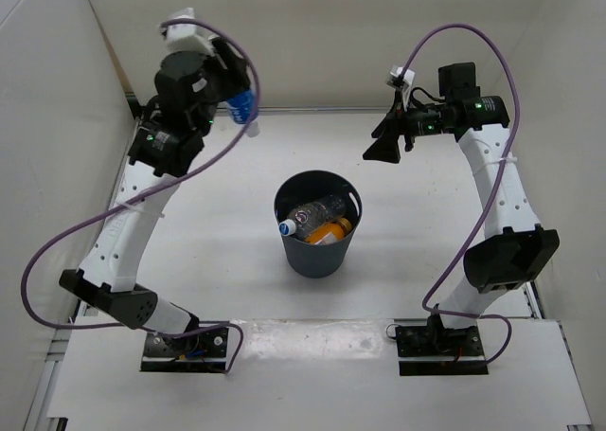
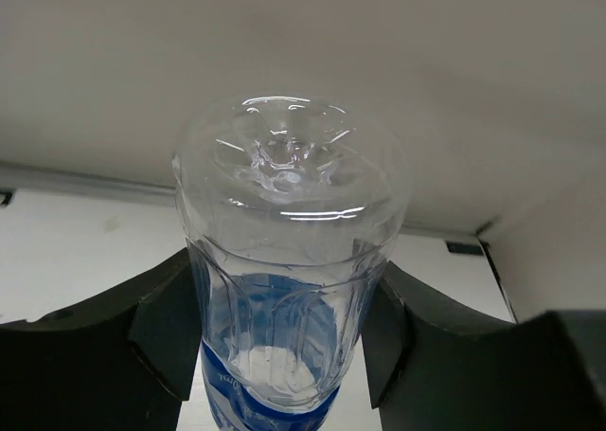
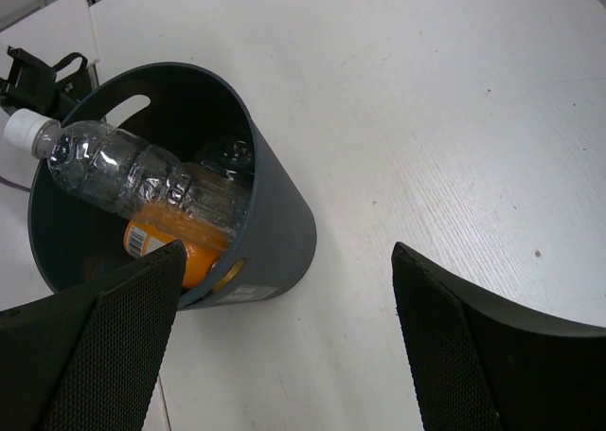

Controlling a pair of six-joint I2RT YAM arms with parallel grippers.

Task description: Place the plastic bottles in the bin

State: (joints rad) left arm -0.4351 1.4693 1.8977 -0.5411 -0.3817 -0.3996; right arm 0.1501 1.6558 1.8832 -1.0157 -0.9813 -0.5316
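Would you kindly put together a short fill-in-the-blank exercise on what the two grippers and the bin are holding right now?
1. The left gripper is shut on a clear bottle that has a ____ label.
2. The right gripper holds nothing, and its jaws are ____.
3. Inside the bin, a white-capped bottle lies over a short bottle coloured ____.

Missing words: blue; open; orange.
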